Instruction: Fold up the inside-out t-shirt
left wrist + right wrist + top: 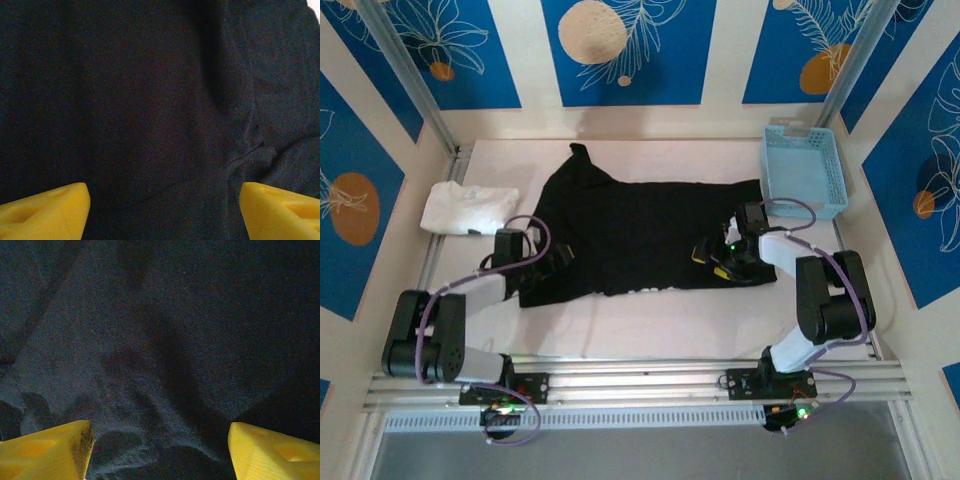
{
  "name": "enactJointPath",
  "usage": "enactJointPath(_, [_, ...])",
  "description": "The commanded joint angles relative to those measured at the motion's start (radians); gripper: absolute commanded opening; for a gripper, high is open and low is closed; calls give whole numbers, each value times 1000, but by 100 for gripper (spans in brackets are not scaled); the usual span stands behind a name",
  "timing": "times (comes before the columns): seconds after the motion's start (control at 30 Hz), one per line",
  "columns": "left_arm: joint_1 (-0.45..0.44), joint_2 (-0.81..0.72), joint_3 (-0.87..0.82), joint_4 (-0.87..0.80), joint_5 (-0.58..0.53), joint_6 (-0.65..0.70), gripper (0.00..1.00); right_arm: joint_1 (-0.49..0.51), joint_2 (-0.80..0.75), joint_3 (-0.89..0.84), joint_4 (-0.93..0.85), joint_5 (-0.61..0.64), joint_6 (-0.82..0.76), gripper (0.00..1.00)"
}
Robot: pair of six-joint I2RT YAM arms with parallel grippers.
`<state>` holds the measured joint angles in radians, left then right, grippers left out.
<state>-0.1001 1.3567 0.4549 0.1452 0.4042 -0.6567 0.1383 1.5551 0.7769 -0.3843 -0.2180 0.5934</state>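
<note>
A black t-shirt (630, 230) lies spread across the middle of the white table, one sleeve pointing to the back left. My left gripper (558, 262) sits low over the shirt's left edge; its yellow fingers (45, 210) stand wide apart over dark cloth (150, 110) with a seam, nothing between them. My right gripper (712, 258) is over the shirt's right front part. Its yellow fingertips (272, 452) are also spread wide, above wrinkled black fabric (165, 355).
A folded white garment (468, 208) lies at the left of the table. A light blue basket (803, 170) stands at the back right. Bare white table (650, 330) runs along the front, before the metal rail (640, 378).
</note>
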Motion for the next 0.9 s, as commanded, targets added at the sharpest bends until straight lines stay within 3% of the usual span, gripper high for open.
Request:
enactJointPath(0.0, [5, -80, -93, -207, -6, -48, 79, 14, -83, -80, -115, -9, 50, 71])
enactJointPath(0.17, [5, -336, -108, -410, -98, -48, 79, 95, -268, -181, -124, 33, 112, 71])
enactJointPath(0.3, [7, -445, -48, -431, -223, -10, 80, 122, -331, -122, -104, 120, 60, 72])
enactJointPath(0.4, [8, -379, 30, -367, -238, 5, 80, 92, -291, -35, -103, 184, -12, 74])
enactJointPath(0.67, [0, -108, 111, -116, -75, -79, 78, -62, -64, 151, 31, 216, -104, 75])
enactJointPath(0.87, [-1, -69, 117, -85, -73, -68, 78, -71, 189, 394, 48, 317, -236, 75])
